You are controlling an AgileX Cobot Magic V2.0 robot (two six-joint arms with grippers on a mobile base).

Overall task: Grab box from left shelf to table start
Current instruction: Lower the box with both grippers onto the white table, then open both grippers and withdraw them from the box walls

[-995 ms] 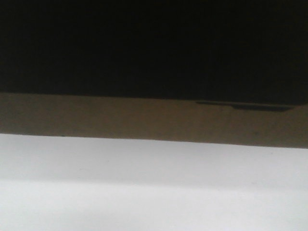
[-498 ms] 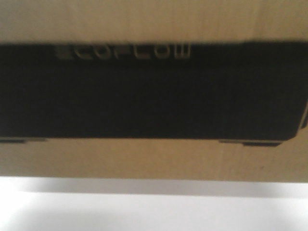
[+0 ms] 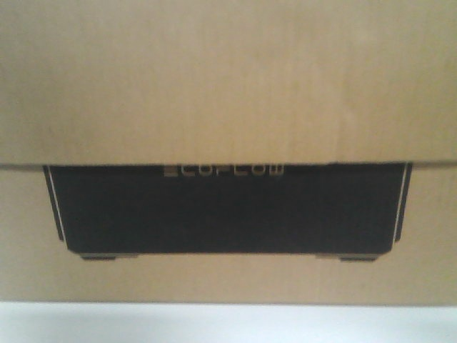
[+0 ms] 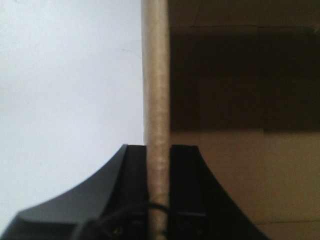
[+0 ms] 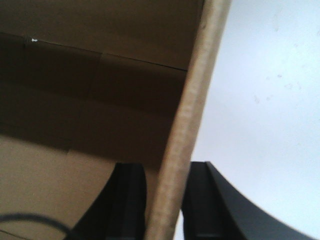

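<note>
Box [image 3: 228, 93] fills front view, bottom edge just above white tabletop [image 3: 228, 325], contact not discernible. Big corrugated carton, stiff but crushable at edges, probably awkward more than heavy; matte board, decent friction. Open top, walls upright. Left tool [image 4: 159, 165] pinched onto thin side wall, one jaw inside box, one outside. Right tool [image 5: 167, 195] straddling opposite wall likewise, small gap visible, grip looser. Best hold: both walls, evenly.

1. The box [image 3: 228, 93] fills nearly the whole front view, so there's no way past it there.
2. Only open bit is a thin strip of white table [image 3: 228, 325] below the box.
3. Wrist views: bare table just outside each box wall.
</note>
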